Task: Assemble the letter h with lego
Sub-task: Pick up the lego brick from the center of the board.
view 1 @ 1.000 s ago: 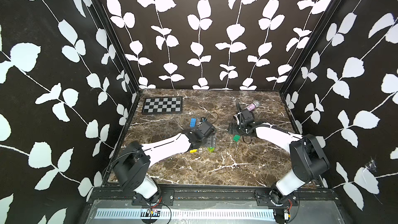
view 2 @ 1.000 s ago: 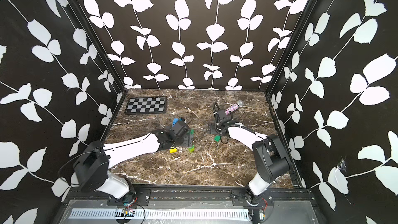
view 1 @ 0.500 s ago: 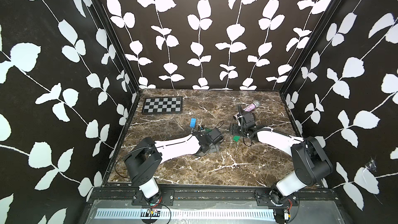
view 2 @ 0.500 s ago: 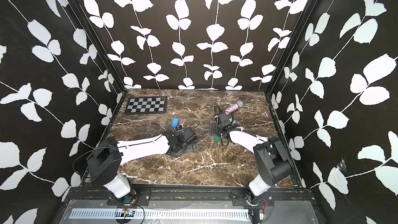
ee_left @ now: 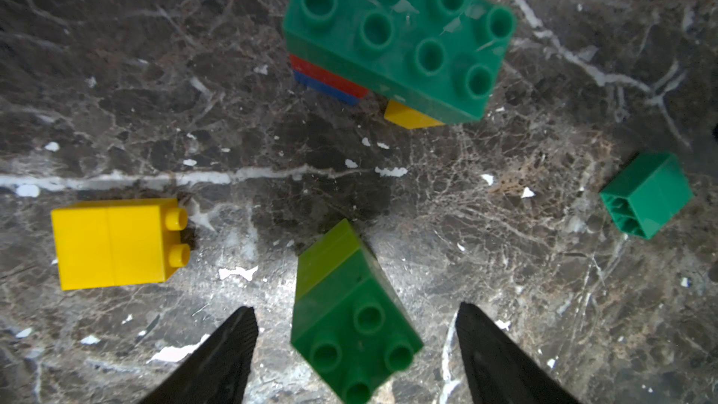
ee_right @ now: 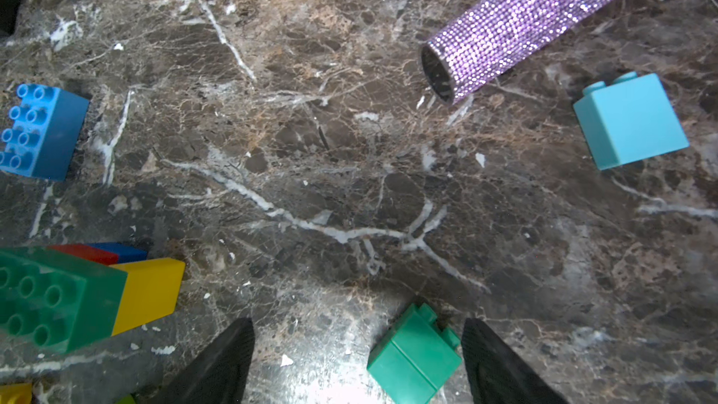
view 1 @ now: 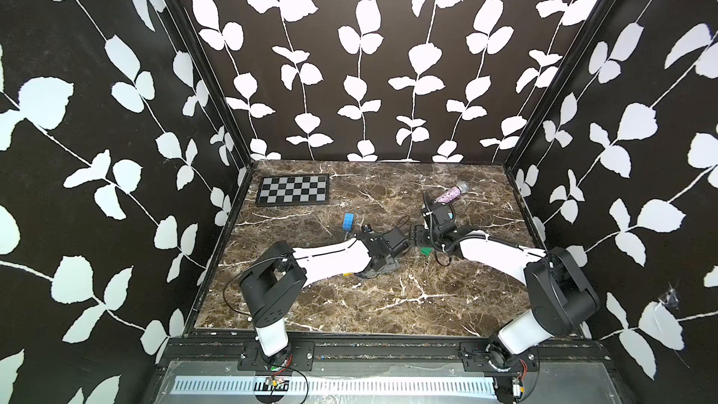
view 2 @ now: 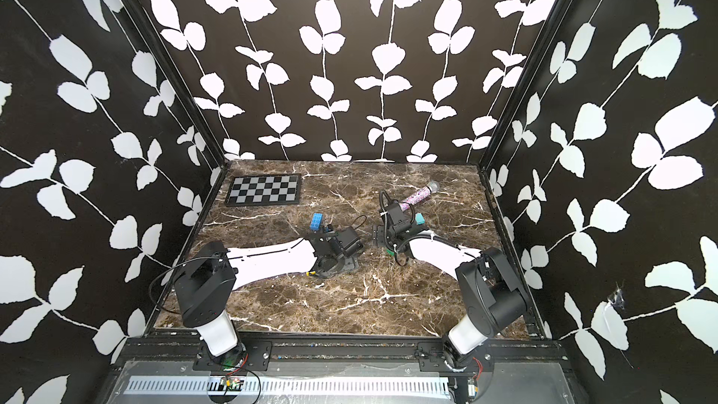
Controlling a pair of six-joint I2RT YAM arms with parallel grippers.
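Marble bench (view 1: 388, 305), in a top view: blue brick (view 1: 347, 221) near chequered board (view 1: 293, 189). Left wrist: left claw (ee_left: 355, 343) wide, astride green-and-lime bricks (ee_left: 349, 305), not touching. Right wrist: right claw (ee_right: 357, 351) wide, small green brick (ee_right: 413, 355) between its jaws.

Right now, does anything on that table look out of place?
A glittery purple microphone lies near the light blue brick, belonging to no building set. The loose yellow brick lies tipped on its side.
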